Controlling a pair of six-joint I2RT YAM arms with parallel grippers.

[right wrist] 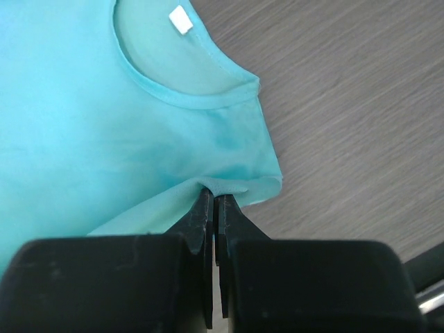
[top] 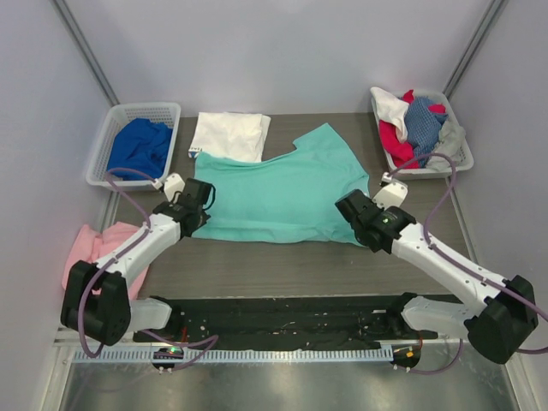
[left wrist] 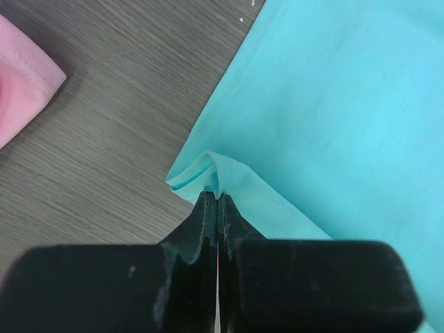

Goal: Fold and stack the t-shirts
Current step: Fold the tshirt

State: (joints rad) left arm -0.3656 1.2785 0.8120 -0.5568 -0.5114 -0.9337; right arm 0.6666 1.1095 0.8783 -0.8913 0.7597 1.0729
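top view: mint-green t-shirt point(top: 282, 193) spread flat mid table point(top: 282, 265), neck end to the right. left gripper point(top: 205, 195) is at its left edge and right gripper point(top: 347, 208) at its right edge. folded white t-shirt point(top: 229, 135) lies behind it, the mint cloth overlapping its near edge. left basket point(top: 110, 128) holds a royal blue t-shirt point(top: 139, 147). right basket point(top: 462, 156) holds a heap of t-shirts point(top: 411, 124) in red, white and grey. pink cloth point(top: 94, 248) lies at the table's left edge beside the left arm.

left wrist: left gripper point(left wrist: 213, 198) is pinched tight on a small raised fold at the mint-green t-shirt point(left wrist: 333, 125) corner. bare table is to the left, with the pink cloth point(left wrist: 21, 83) in the upper left corner.

right wrist: right gripper point(right wrist: 214, 198) is clamped on the shirt's edge just below the collar point(right wrist: 187, 97), cloth puckered at the tips. a white label point(right wrist: 180, 19) shows inside the neck.
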